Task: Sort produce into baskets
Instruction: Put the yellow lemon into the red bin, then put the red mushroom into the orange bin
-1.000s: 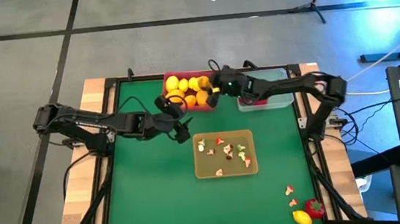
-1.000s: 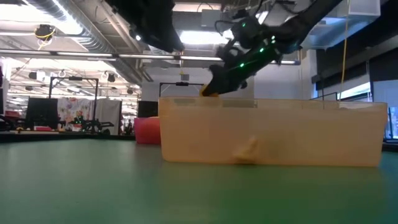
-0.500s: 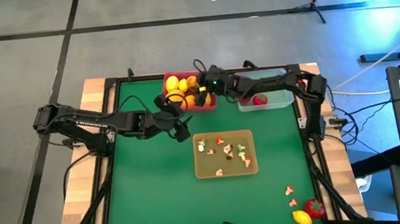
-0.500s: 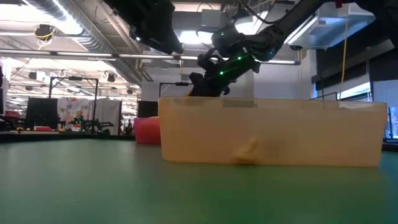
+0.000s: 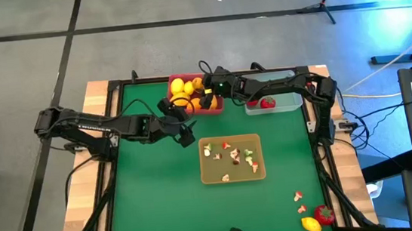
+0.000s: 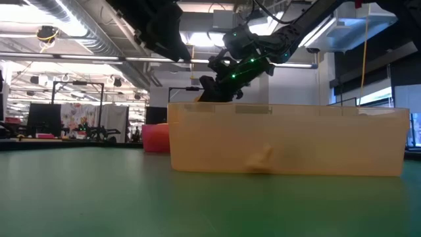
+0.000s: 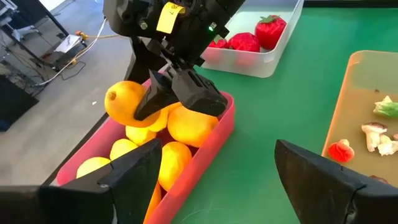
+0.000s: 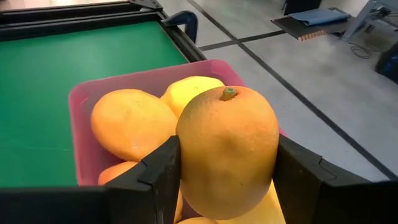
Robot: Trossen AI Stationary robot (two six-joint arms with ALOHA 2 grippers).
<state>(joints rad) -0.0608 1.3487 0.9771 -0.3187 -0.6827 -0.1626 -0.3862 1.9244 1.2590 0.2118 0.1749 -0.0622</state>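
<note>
My right gripper (image 5: 205,95) hangs over the pink-red basket (image 5: 190,111), shut on an orange oval fruit (image 8: 227,149). Several yellow and orange fruits (image 7: 177,127) lie in that basket below it. My left gripper (image 5: 182,131) stands open above the green mat, just off the basket's near left corner, with nothing between its fingers (image 7: 134,180). The clear basket (image 5: 288,104) holds red fruits (image 7: 255,37). The tan basket (image 5: 232,175) holds small mushroom-like bits (image 5: 234,157). My right gripper pinches the orange fruit's two opposite sides (image 8: 186,155) between its two fingers (image 8: 155,177), with the stem end (image 8: 229,93) turned away from the wrist. The fingers slant down from the table's right. The fruit is lifted clear above the fruits in the pink-red basket.
A few loose pieces (image 5: 314,216), a red fruit, a yellow one and a mushroom bit, lie at the mat's near right corner. The tan basket's wall (image 6: 283,141) fills the middle of the low view. Bare green mat (image 5: 153,196) stretches along the near left.
My right gripper has carried the orange fruit toward the table's left, from the pink-red basket's right edge to over its middle, and then slowed. The fruit has stayed pinched and clear of the basket.
</note>
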